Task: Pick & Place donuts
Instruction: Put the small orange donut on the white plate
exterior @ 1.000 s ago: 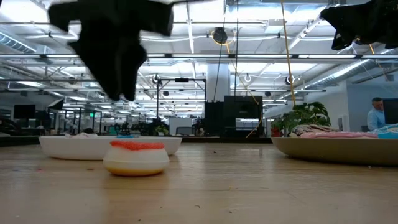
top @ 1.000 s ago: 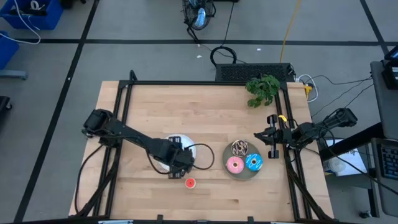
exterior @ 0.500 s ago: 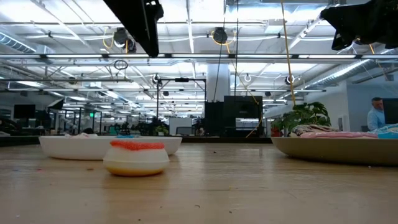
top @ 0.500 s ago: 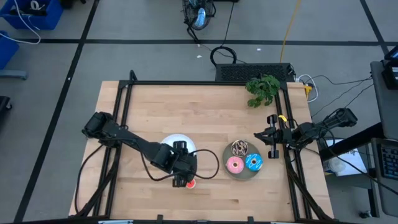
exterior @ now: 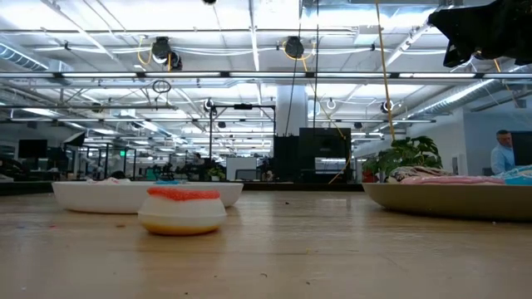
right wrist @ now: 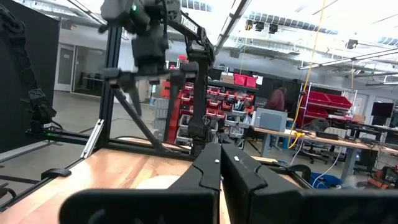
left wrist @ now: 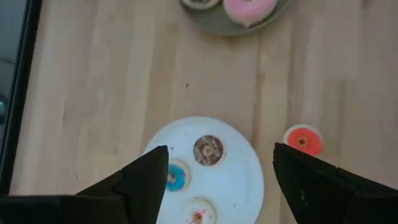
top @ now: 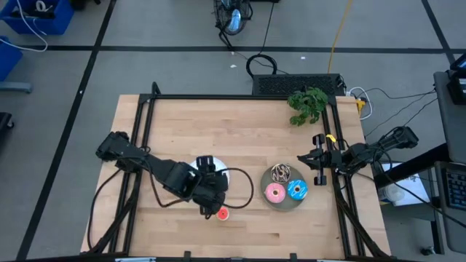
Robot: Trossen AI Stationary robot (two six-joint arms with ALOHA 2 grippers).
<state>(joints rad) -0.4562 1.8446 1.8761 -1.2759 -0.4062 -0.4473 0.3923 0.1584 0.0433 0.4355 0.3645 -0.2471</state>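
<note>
Three tiny donuts are sitting in the white plate (left wrist: 249, 180) under my left gripper (left wrist: 219, 163): a blue one (left wrist: 175, 178), a brown one (left wrist: 208, 150) and a whitish-pink one (left wrist: 199, 216). I am hovering that gripper over the plate with its fingers spread wide and nothing between them. In the high view the left gripper (top: 207, 193) is hanging over the plate's near edge, and the red-orange donut (top: 222, 213) is lying on the bare wood of the table (top: 218, 131) just beside it, toward the table's front edge, clear of the plate.

Through the left wrist camera the red-orange donut (left wrist: 303, 139) is showing outside the plate rim, off to one finger's side and not between the fingers. I am judging this the main risk: if I descend from here, the fingers would close on the plate or on a donut already placed, or one finger would clip the red-orange ring and send it skidding. The low view is showing it (exterior: 182, 210) flat and low on the wood, so a shallow grasp could slip.

Further right, the grey plate (top: 271, 201) is holding the speckled donut (top: 280, 173), the pink donut (top: 274, 193) and the larger blue donut (top: 296, 190). My right gripper (top: 317, 160) is waiting at the table's right edge, well apart, its fingers pressed together and empty.
</note>
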